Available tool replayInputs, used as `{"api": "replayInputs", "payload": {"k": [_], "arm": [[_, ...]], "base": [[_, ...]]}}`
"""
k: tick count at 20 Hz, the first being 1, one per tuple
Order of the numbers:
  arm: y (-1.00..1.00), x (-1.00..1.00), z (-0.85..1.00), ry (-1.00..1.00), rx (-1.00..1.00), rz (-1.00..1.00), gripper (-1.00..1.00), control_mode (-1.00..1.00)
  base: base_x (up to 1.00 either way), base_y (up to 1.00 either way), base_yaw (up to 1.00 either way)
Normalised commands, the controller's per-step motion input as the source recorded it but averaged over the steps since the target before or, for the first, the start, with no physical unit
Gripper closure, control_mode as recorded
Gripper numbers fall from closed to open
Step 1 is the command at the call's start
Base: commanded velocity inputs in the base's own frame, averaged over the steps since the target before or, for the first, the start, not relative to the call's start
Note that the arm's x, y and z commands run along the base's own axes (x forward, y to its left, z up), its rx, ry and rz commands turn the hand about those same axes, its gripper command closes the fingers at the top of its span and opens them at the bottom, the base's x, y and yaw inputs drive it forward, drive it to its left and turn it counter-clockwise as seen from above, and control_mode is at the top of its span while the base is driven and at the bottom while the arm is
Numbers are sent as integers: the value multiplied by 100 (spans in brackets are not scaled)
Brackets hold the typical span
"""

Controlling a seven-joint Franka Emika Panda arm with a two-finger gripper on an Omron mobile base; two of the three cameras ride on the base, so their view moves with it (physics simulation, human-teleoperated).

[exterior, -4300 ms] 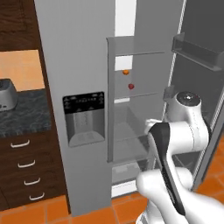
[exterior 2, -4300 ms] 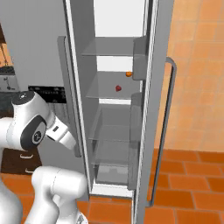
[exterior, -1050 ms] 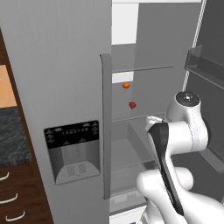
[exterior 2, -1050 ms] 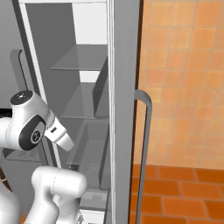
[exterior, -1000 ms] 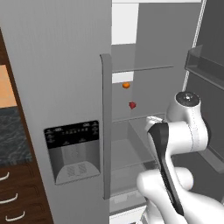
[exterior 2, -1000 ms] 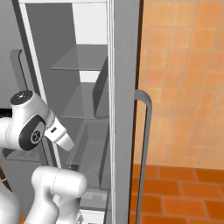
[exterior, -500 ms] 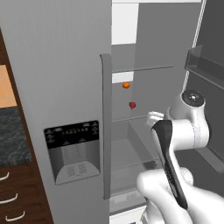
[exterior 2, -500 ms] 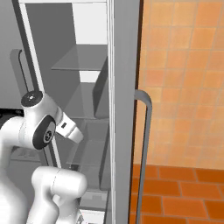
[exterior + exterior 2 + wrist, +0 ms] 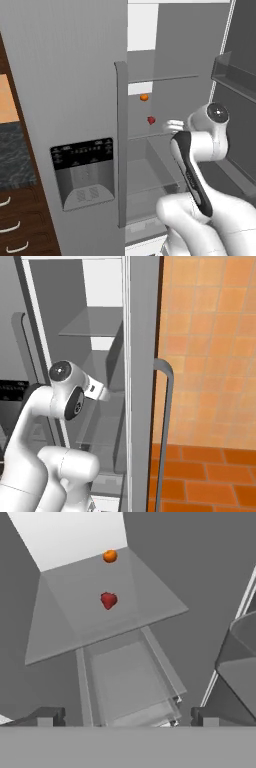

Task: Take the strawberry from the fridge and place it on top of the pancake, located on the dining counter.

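Note:
The fridge [image 9: 75,75] stands with its right door open, and its glass shelves show inside. The strawberry [image 9: 151,120] lies on a middle glass shelf, small and red; the hand view has the strawberry [image 9: 108,600] above centre. My gripper [image 9: 127,717] is open, its two dark fingertips [image 9: 50,716] far apart with nothing between them. It points into the fridge from a little below and in front of the berry, short of touching it. In the left base view the gripper [image 9: 170,125] sits just right of the berry. The pancake and the dining counter are out of view.
A small round orange fruit [image 9: 144,97] lies on the same shelf behind the berry, seen as the orange fruit [image 9: 110,556] near the top of the hand view. A clear drawer [image 9: 130,682] sits under the shelf. The open door [image 9: 142,381] and its handle [image 9: 165,421] stand to my right.
The base has driven closer to the fridge since the oldest frames. In the last half second the arm has swung its hand forward into the fridge towards the shelf. The jaws stay open.

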Motion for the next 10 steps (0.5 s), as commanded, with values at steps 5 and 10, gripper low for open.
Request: {"api": "replayInputs", "payload": {"k": [5,10], "arm": [[4,76,0,-2,-3,1,-100,-100],[0,89,0,2,-1,0,-100,-100]], "base": [[0,0,0],[0,0,0]]}}
